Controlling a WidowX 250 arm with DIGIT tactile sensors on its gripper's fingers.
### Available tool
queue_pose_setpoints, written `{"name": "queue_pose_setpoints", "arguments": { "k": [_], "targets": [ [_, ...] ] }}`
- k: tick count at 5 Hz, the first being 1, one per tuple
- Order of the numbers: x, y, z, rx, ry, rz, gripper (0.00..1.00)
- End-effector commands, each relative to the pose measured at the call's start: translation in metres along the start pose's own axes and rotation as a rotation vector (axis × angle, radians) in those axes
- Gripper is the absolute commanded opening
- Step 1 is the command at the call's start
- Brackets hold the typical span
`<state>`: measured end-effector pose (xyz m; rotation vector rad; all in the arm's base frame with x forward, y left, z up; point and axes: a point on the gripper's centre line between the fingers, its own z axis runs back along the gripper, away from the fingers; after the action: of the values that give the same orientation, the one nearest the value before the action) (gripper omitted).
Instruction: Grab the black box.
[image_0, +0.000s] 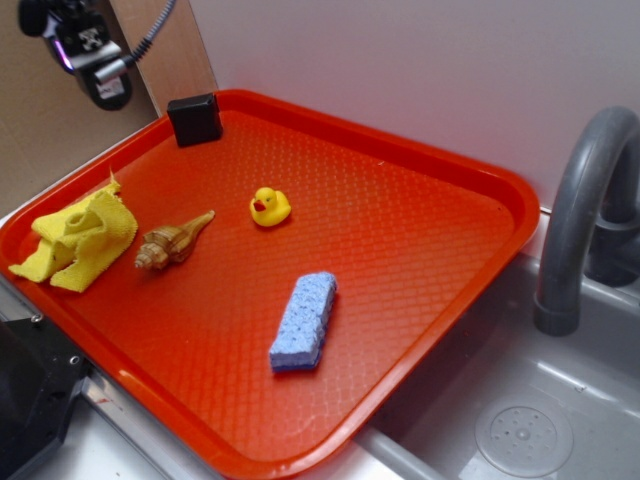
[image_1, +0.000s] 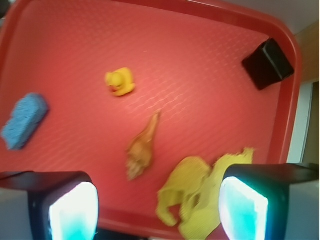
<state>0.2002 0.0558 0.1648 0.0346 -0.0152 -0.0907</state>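
The black box (image_0: 195, 119) is a small matte black cuboid standing in the far left corner of the red tray (image_0: 470, 170). In the wrist view the black box (image_1: 267, 64) shows at the upper right, by the tray's rim. My gripper (image_0: 85, 50) hangs high at the upper left of the exterior view, above and to the left of the box and well clear of it. In the wrist view the gripper (image_1: 159, 212) is open and empty, its two glowing fingers wide apart over the tray's near edge and the yellow cloth.
On the tray lie a yellow cloth (image_0: 78, 238), a brown seashell (image_0: 170, 243), a yellow rubber duck (image_0: 269, 206) and a blue sponge (image_0: 305, 321). A grey sink (image_0: 520, 420) with a curved faucet (image_0: 585, 200) is on the right. A black machine body (image_0: 30, 385) sits at the lower left.
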Motion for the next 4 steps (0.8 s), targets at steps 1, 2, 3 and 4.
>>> {"name": "queue_pose_setpoints", "arguments": {
  "k": [1,2,3,4],
  "targets": [
    [0.036,0.054,-0.006,0.166,-0.049,-0.160,1.00],
    [0.054,0.076,-0.016,0.156,-0.079,-0.256,1.00],
    [0.064,0.085,-0.028,0.200,-0.074,-0.345,1.00],
    [0.072,0.096,-0.036,0.189,-0.066,-0.407,1.00]
  ]
}}
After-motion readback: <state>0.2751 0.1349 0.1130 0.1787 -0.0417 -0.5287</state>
